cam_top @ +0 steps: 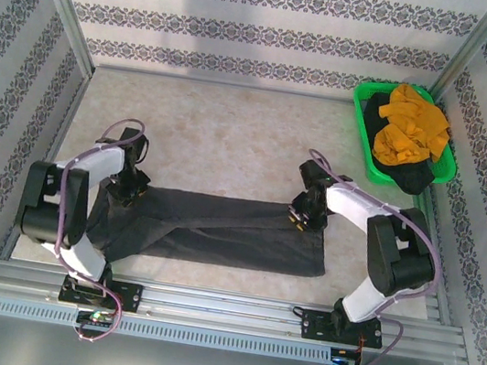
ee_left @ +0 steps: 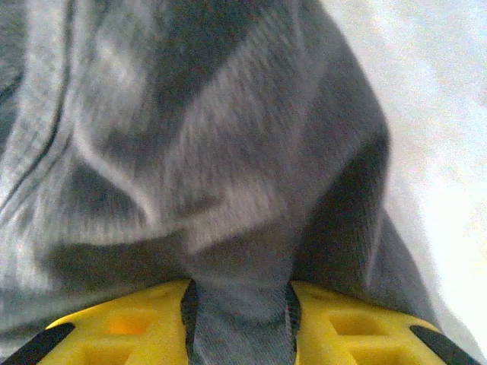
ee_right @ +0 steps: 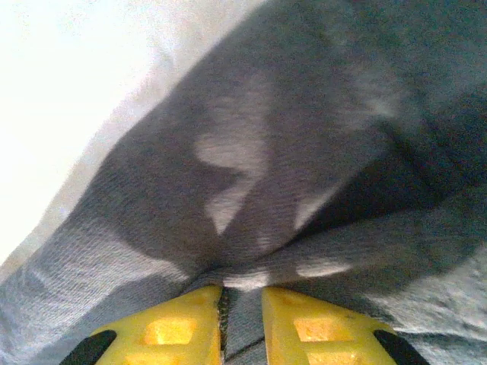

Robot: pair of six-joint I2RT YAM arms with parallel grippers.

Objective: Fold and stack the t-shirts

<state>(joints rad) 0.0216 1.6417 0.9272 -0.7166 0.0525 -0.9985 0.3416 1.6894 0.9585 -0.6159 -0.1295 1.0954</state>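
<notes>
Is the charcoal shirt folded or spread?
Partly folded: charcoal shirt lies as a creased band, pinched by left gripper and right gripper.

**Colleague:** How many t-shirts do you count?

**Me:** I count three: one charcoal-grey t-shirt (cam_top: pixel 217 229), one mustard-orange t-shirt (cam_top: pixel 410 126) and one blackish t-shirt (cam_top: pixel 411 177).

**Colleague:** Baskets?

**Me:** One green basket (cam_top: pixel 366 145), on the one worktop (cam_top: pixel 232 134).

**Colleague:** And your rig?

**Me:** I see two arms, the left arm (cam_top: pixel 55 199) and the right arm (cam_top: pixel 390 252). There are two grippers, the left gripper (cam_top: pixel 126 190) and the right gripper (cam_top: pixel 305 218).
</notes>
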